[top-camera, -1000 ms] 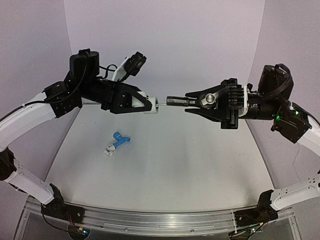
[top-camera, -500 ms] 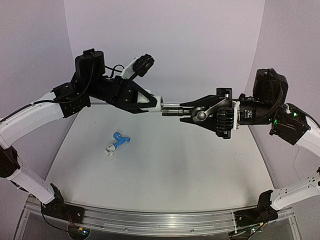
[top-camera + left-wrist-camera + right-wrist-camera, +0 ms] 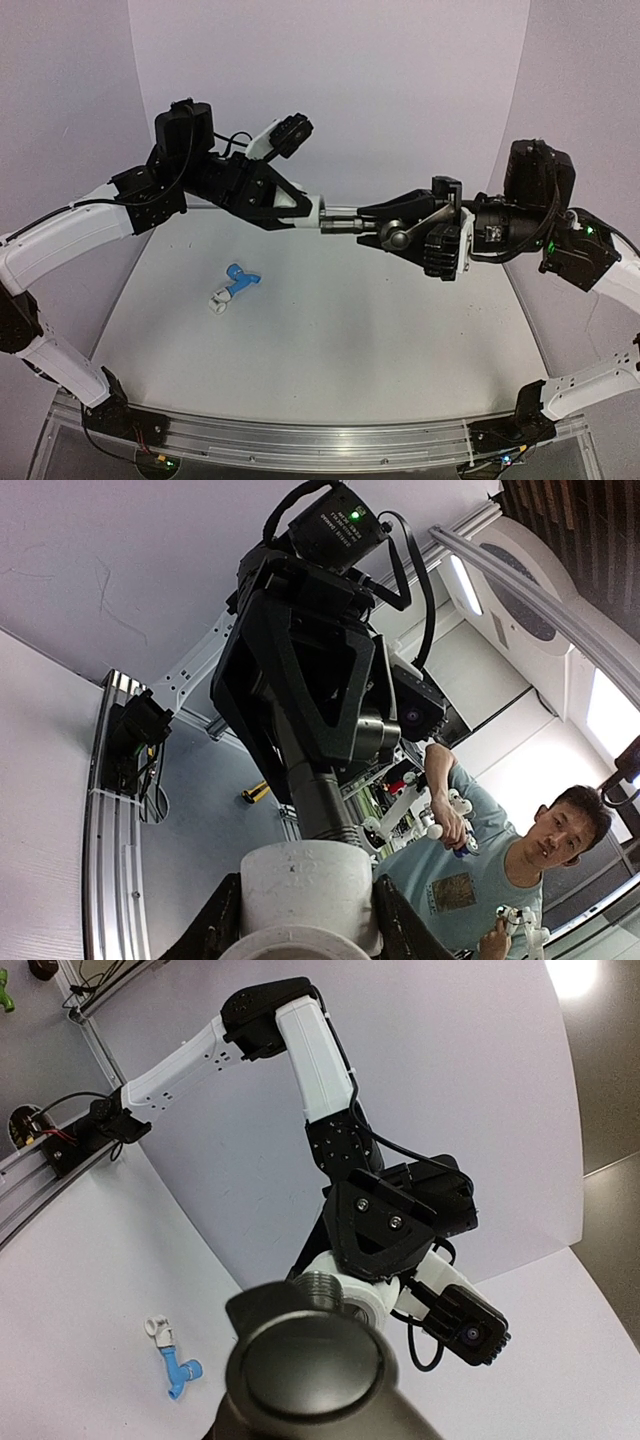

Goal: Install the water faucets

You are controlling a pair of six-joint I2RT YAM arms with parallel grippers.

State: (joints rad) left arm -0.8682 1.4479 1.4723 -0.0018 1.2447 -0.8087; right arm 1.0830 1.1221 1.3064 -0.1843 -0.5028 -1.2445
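Partly hidden, grey faucet (image 3: 345, 214) (meets white fitting (image 3: 312, 209))

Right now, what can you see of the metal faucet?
The metal faucet is dark silvery grey, a barrel with a rounded lever knob. It lies roughly level in mid-air, clamped in the right jaws. Its threaded tip meets the white fitting in the left jaws; how deep is hidden.
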